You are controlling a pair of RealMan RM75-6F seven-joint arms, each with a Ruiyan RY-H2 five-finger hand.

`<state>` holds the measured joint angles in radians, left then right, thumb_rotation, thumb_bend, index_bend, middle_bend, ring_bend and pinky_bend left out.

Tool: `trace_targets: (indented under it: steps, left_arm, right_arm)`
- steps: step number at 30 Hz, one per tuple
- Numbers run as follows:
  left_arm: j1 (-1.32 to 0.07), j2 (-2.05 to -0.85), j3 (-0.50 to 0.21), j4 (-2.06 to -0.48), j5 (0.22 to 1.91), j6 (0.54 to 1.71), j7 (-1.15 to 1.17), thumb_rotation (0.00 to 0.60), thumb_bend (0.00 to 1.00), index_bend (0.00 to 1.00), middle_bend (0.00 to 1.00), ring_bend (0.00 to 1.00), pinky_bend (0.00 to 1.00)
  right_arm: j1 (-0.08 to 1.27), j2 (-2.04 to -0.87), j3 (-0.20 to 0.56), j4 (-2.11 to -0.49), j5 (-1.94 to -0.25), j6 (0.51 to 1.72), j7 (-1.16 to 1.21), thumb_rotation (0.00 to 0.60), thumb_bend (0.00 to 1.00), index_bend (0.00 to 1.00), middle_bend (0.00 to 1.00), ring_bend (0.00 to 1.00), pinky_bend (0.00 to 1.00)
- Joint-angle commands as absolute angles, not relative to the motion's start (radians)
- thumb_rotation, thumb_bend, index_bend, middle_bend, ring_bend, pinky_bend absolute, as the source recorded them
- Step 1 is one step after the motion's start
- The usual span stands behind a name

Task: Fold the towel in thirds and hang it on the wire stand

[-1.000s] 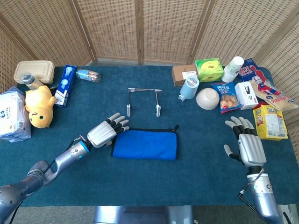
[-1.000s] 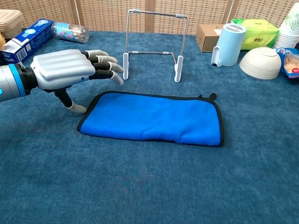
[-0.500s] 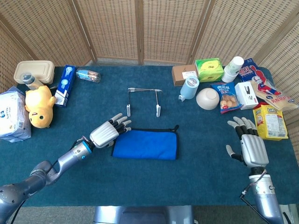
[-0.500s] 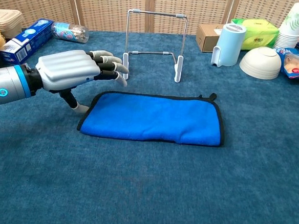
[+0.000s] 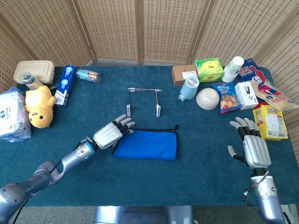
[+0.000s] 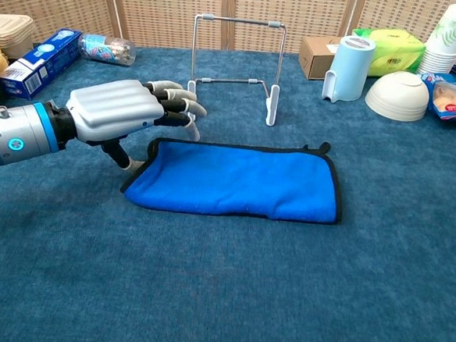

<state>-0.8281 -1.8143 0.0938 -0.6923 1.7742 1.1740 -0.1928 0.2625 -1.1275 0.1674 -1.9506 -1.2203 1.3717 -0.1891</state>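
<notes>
A blue towel (image 5: 148, 144) (image 6: 239, 181) with a black hem lies folded into a long strip on the teal table, just in front of the wire stand (image 5: 145, 89) (image 6: 238, 19). My left hand (image 5: 112, 134) (image 6: 118, 112) hovers palm down at the towel's left end with its fingers spread. Its thumb (image 6: 134, 164) touches the left edge, which is nudged in and slightly raised. My right hand (image 5: 251, 145) hovers open, holding nothing, far to the right near the table's edge; only the head view shows it.
A plush duck (image 5: 39, 106), a toothpaste box (image 5: 65, 85) and a bottle (image 5: 88, 75) lie at the left. At the back right stand a light-blue container (image 6: 349, 67), a white bowl (image 6: 397, 94), paper cups (image 6: 450, 39) and snack packs (image 5: 269, 120).
My left hand has moved right to the towel's left end, and its thumb now meets the edge, pushing it slightly in. The right hand drifted a little toward me.
</notes>
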Motion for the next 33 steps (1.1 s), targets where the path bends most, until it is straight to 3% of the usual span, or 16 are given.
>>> trace_targets:
  steps: [1, 8, 16, 33]
  left_arm:
    - [-0.83, -1.818, 0.094, -0.694, 1.773, 1.172, -0.196, 0.6, 0.41, 0.27, 0.15, 0.0, 0.0]
    - [-0.837, -1.833, 0.097, -0.694, 1.771, 1.172, -0.211, 0.6, 0.42, 0.34, 0.17, 0.0, 0.0]
    - [-0.837, -1.833, 0.102, -0.688, 1.767, 1.174, -0.227, 0.6, 0.43, 0.47, 0.2, 0.0, 0.0]
    - [-0.841, -1.833, 0.103, -0.686, 1.756, 1.162, -0.232, 0.6, 0.45, 0.56, 0.23, 0.03, 0.0]
  right_arm:
    - [0.26, -1.126, 0.169, -1.952, -1.219, 1.375, -0.187, 0.6, 0.31, 0.17, 0.11, 0.0, 0.02]
    - [0.249, -1.118, 0.171, -1.952, -1.219, 1.382, -0.173, 0.6, 0.31, 0.18, 0.11, 0.0, 0.02]
    - [0.245, -1.117, 0.174, -1.95, -1.222, 1.384, -0.164, 0.6, 0.31, 0.18, 0.11, 0.0, 0.02]
    - [0.236, -1.114, 0.185, -1.957, -1.208, 1.39, -0.157, 0.6, 0.3, 0.18, 0.11, 0.0, 0.02]
